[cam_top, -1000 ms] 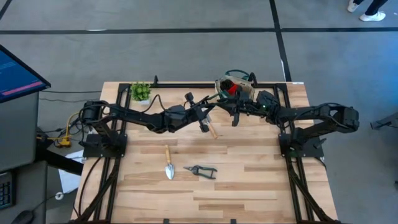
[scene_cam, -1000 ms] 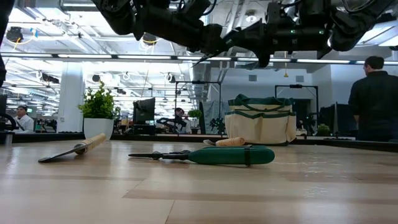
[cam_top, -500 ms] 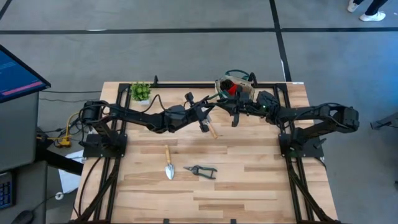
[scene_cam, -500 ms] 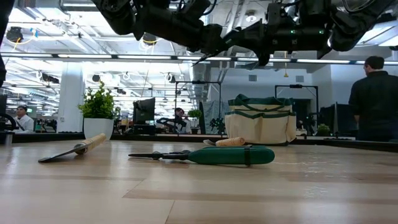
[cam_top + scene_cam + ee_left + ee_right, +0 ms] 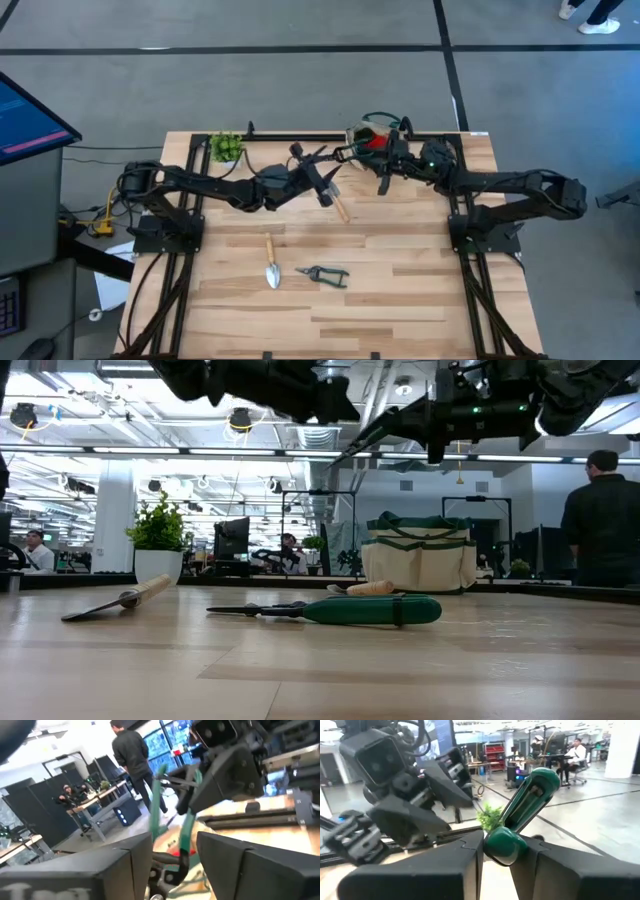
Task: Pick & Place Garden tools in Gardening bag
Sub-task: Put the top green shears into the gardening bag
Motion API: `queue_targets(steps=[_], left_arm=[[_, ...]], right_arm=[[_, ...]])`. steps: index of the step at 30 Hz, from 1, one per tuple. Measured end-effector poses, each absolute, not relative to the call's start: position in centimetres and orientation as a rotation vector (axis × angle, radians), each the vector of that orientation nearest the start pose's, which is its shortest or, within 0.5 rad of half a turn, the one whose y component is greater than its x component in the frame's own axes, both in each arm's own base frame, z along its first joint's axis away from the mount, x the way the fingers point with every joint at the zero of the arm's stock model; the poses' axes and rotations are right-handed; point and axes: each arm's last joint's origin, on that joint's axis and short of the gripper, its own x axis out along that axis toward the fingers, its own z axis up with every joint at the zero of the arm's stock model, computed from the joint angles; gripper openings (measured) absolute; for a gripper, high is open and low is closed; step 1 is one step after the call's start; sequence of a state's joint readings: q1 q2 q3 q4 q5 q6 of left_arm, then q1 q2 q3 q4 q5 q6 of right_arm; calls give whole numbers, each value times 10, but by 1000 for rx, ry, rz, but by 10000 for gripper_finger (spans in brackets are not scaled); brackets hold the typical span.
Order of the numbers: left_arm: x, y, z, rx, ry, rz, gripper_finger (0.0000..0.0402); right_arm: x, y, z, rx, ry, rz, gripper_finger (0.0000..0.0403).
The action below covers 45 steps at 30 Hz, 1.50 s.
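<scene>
A green-handled garden tool (image 5: 534, 790) with a thin dark front part (image 5: 385, 432) hangs high above the table. My right gripper (image 5: 502, 852) is shut on it, beside the beige gardening bag (image 5: 382, 135), which stands at the far edge with something red inside. My left gripper (image 5: 175, 847) is open. Its fingers stand on either side of the tool's green strips (image 5: 187, 830) without touching them. On the table lie a wooden-handled trowel (image 5: 338, 208), a second trowel (image 5: 270, 263) and green-handled shears (image 5: 370, 610). My right gripper pinches the tool's rounded green handle end (image 5: 501, 842) between its two fingers. The fingers lie level and come from the table's right side. The tool is lifted clear of the table, and its thin dark end slants down toward my left gripper.
A small potted plant (image 5: 226, 147) stands at the far left corner. The table's near half holds only the second trowel and the shears. A person (image 5: 600, 520) stands in the room beyond the table.
My left gripper has opened and let go of the tool, and it has risen a little. The tool stays up in my right gripper, now a little closer to the bag.
</scene>
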<state>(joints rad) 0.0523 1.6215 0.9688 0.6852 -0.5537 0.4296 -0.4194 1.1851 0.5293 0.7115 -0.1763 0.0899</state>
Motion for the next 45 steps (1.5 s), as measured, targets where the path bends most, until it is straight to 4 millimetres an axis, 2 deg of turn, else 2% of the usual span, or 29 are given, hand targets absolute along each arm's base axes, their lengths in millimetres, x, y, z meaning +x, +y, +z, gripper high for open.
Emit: queue_targets(steps=[4, 8, 13, 18, 27, 32, 42, 45], left_arm=[[346, 31, 283, 408, 97, 596, 158], [335, 30, 289, 379, 156, 582, 156], [324, 33, 293, 332, 221, 583, 126], [321, 34, 293, 316, 241, 585, 82], [319, 36, 291, 347, 281, 650, 5], [317, 37, 288, 361, 329, 695, 3], [317, 37, 287, 354, 328, 695, 2], [317, 37, 287, 353, 328, 695, 2]], right_arm=[[214, -97, 257, 48, -3, -323, 55], [194, -90, 262, 36, 89, -394, 55], [169, -81, 267, 37, 173, -464, 55], [151, -73, 269, 66, 215, -499, 55], [152, -74, 262, 123, 268, -507, 55], [145, -73, 263, 156, 422, -586, 55], [127, -64, 298, 237, 621, -597, 55], [121, -62, 302, 260, 661, -625, 55]])
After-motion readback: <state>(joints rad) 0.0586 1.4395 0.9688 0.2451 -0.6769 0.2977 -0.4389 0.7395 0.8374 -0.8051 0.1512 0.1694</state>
